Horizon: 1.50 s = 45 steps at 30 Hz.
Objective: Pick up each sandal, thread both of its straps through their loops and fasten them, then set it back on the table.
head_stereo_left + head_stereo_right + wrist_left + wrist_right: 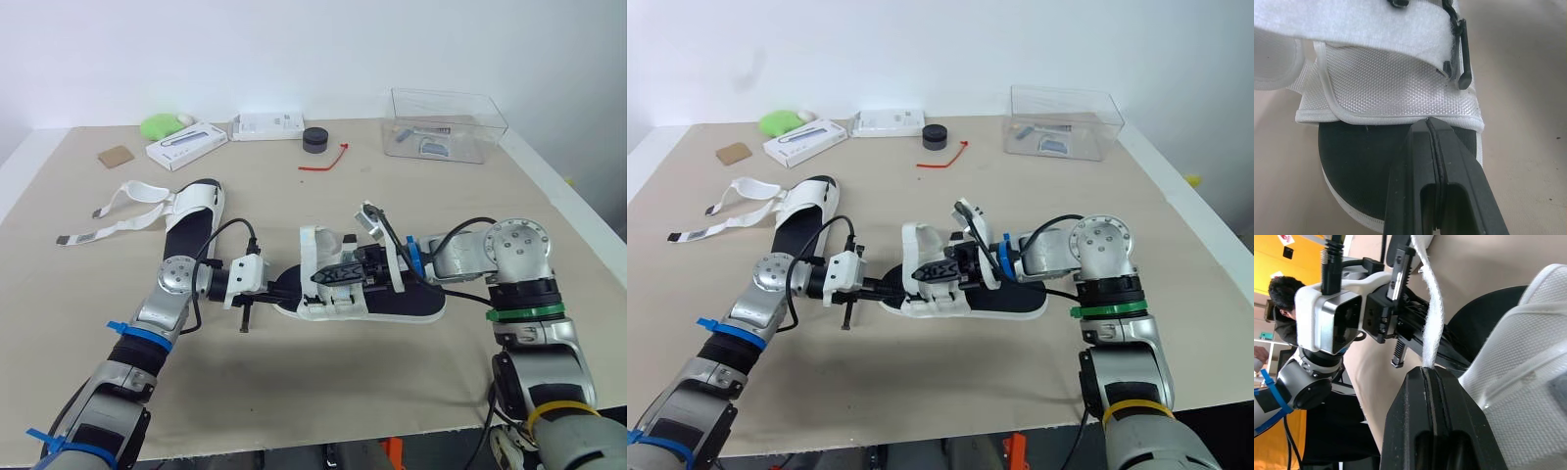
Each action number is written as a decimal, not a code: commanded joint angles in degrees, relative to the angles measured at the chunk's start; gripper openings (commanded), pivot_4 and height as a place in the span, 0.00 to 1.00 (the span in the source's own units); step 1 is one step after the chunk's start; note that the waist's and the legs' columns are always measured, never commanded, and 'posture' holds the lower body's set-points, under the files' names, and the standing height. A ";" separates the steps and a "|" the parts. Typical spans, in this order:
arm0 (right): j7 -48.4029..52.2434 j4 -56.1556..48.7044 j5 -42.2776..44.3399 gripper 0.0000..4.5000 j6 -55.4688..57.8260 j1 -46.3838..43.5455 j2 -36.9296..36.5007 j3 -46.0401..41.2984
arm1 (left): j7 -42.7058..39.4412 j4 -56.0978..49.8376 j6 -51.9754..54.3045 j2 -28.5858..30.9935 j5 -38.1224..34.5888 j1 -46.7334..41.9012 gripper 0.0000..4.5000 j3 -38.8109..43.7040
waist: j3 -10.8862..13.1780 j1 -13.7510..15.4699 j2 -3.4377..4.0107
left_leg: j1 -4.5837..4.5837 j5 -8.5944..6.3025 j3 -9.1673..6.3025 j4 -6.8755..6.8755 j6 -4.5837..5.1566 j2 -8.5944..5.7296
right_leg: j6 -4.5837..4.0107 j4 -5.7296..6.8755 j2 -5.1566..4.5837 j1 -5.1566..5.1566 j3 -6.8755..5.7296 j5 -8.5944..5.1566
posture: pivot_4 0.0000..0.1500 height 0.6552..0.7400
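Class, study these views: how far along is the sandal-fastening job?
Done: no sandal looks finished. In hand: the right gripper pinches a white strap of the middle sandal, while the shut left gripper meets its upper's edge. Remaining: fastening that strap, then the far sandal, whose straps lie loose on the table.

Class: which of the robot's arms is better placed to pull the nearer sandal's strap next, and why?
Right, probably. The right gripper is shut on the white strap, ready to pull. The left gripper sits shut at the toe edge of the sandal, better suited to steadying it.
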 commanded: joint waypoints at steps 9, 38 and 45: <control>2.76 -1.73 -8.55 0.02 1.53 -0.47 -0.30 -1.24 | 0.36 -0.19 -0.38 0.34 0.88 0.03 0.00 -0.23 | 0.00 0.00 0.00 | 0.00 0.00 0.02 0.00 0.00 0.00 | 0.00 0.00 0.00 0.00 -0.01 0.00 | 1.00 1.00; 33.03 -18.77 -36.41 0.02 -9.82 1.92 -6.91 13.74 | 0.54 1.00 -1.12 0.14 1.33 -0.40 0.00 -0.15 | 0.00 0.03 0.00 | 0.04 -0.01 0.00 -0.01 0.01 -0.02 | -0.02 0.00 0.00 0.00 -0.03 -0.03 | 1.00 1.00; 32.16 -14.94 -34.10 0.02 -1.91 -1.26 -0.51 5.94 | 0.66 1.52 -1.61 -0.10 1.55 -0.45 0.00 -0.30 | 0.00 0.01 0.00 | 0.04 -0.01 -0.03 -0.02 0.01 0.03 | -0.05 0.02 0.06 -0.01 -0.04 -0.04 | 1.00 1.00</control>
